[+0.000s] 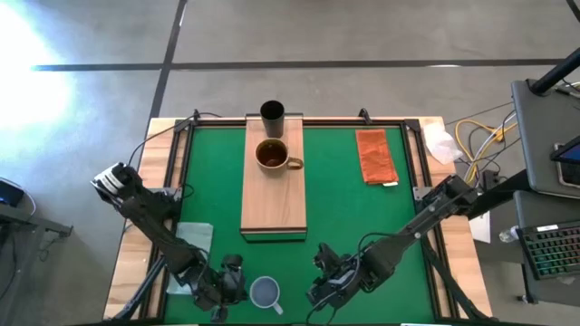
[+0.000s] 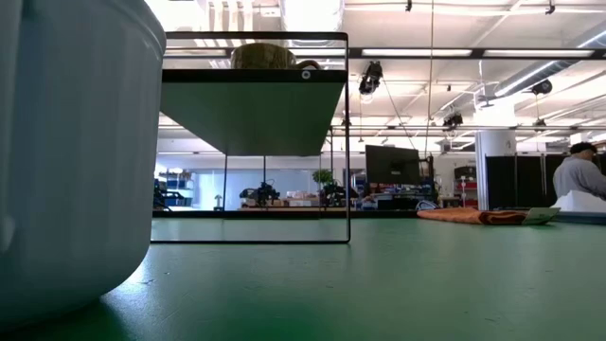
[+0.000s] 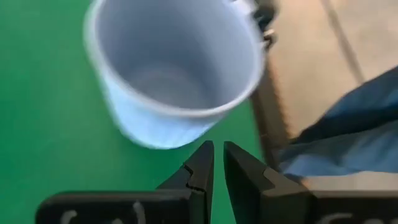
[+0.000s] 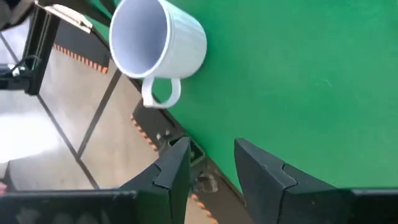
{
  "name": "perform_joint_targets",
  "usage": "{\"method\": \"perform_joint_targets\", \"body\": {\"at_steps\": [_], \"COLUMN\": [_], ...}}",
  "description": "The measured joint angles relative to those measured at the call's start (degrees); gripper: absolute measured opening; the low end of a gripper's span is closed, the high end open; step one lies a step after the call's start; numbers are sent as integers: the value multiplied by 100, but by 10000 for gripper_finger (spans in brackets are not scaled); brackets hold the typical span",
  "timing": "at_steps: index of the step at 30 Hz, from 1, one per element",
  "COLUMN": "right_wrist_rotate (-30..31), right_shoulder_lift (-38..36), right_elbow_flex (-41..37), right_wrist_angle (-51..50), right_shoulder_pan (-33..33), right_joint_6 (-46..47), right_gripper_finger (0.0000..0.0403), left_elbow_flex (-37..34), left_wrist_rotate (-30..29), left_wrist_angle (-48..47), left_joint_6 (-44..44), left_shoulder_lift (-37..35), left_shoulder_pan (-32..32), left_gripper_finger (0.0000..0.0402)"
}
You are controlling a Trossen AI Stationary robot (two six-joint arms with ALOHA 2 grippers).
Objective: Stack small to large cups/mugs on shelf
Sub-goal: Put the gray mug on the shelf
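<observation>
Currently the shelf (image 1: 274, 195) stands at the table's centre, its long axis running from 12 to 6 o'clock on the green mat (image 1: 353, 217). My two arms sit at the 9 and 3 o'clock edges of the table.

1. Black cup (image 1: 272, 112): upright at the 12 o'clock end of the shelf.
2. Brown mug (image 1: 272, 155): upright on the shelf, just at 6 o'clock of the black cup, handle pointing to 3 o'clock.
3. Blue-grey mug (image 1: 265, 292): upright on the mat near the 6 o'clock table edge, well apart from the shelf, between my two grippers. Its handle (image 4: 161, 92) points roughly toward 5 o'clock.

My left gripper (image 3: 217, 163) sits just at 9 o'clock of the blue-grey mug (image 3: 174, 68); its fingers are pressed nearly together and hold nothing. My right gripper (image 4: 211, 158) sits near the mug at 3 o'clock; its fingers are spread and empty.

An orange cloth (image 1: 375, 156) lies on the mat at 3 o'clock of the shelf. A person (image 2: 579, 175) shows in the room beyond the table.
</observation>
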Motion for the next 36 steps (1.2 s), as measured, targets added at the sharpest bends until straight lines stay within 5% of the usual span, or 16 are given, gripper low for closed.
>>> {"method": "perform_joint_targets", "body": {"at_steps": [21,36], "right_wrist_rotate": [-144,-739], "right_shoulder_lift": [1043,931], "right_elbow_flex": [0,2], "right_wrist_angle": [1557,1524], "right_shoulder_pan": [-195,-197], "right_joint_6": [-3,-1445], "right_gripper_finger": [105,134], "left_elbow_flex": [1,3], "left_wrist_rotate": [-257,213], "left_wrist_angle": [1051,1090], "left_joint_6": [5,11], "left_shoulder_lift": [502,624], "left_shoulder_pan": [227,219], "left_gripper_finger": [22,22]}}
